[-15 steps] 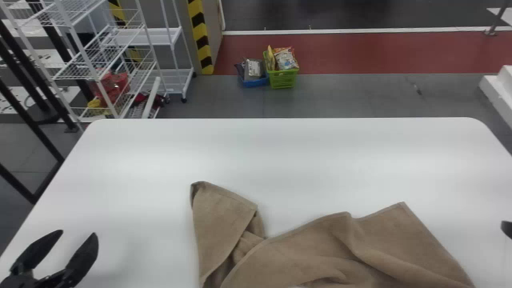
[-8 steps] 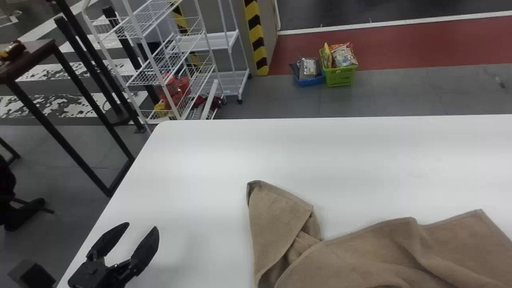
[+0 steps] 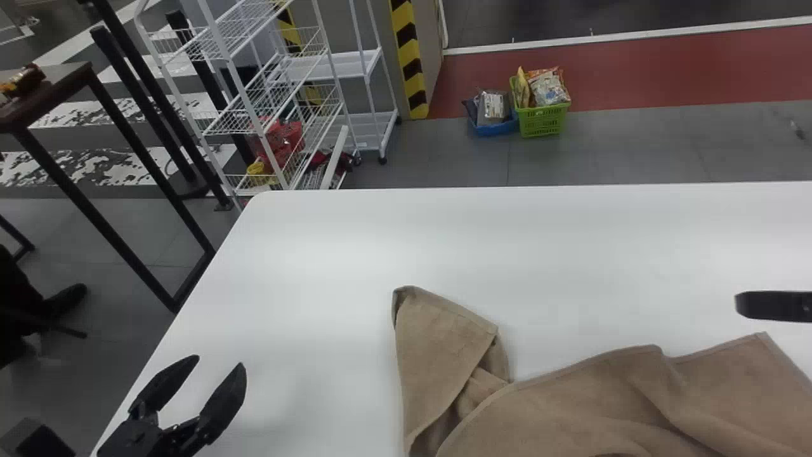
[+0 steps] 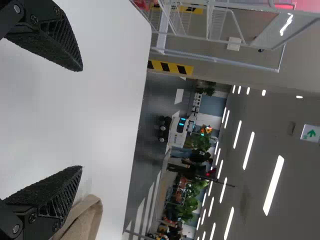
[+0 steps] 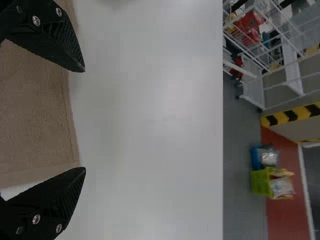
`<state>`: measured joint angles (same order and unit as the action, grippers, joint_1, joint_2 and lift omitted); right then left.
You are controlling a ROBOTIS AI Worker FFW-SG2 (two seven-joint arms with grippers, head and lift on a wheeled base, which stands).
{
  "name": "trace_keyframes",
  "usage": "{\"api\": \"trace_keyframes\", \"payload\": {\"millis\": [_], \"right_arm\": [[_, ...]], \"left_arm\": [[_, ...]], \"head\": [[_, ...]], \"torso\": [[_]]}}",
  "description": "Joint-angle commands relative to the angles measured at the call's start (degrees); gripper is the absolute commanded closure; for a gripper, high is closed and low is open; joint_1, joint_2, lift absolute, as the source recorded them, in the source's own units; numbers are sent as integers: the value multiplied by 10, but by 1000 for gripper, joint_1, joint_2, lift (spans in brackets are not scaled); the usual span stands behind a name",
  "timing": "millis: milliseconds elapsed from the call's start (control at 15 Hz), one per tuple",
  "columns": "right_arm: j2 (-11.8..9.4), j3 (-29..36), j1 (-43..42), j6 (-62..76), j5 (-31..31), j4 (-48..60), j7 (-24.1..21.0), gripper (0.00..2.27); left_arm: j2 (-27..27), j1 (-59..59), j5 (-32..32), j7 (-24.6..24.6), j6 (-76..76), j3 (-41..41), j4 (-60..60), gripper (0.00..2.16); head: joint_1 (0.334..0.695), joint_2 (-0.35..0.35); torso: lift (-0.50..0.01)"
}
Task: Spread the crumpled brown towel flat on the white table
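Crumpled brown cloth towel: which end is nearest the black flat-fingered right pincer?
Its right end, by the pincer; the left end, folded over, lies well away.

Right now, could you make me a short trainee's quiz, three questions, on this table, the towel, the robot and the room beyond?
1. True or false: the brown towel lies fully spread on the white table, without a fold.
2. Multiple choice: the fingers of the left gripper are
A) pressed together
B) apart, with nothing between them
C) clamped on a basket
3. Fill in: on the floor past the table, the green basket stands beside a ____ container.

Key: 1 false; 2 B; 3 blue.
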<state>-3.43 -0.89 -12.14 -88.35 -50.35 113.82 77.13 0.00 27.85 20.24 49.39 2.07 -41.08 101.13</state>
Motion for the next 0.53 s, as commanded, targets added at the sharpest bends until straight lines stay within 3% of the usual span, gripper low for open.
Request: {"api": "trace_keyframes", "payload": {"millis": [0, 467], "right_arm": [[0, -35, -24, -17, -25, -59, 4, 120], [0, -82, -41, -17, -84, -128, 12, 124]], "left_arm": [[-1, 2, 3, 0, 0, -6, -1, 124], [-1, 2, 2, -2, 0, -1, -2, 124]], "head": [[695, 295], [695, 324]], "torso": [[-123], [-123]]}}
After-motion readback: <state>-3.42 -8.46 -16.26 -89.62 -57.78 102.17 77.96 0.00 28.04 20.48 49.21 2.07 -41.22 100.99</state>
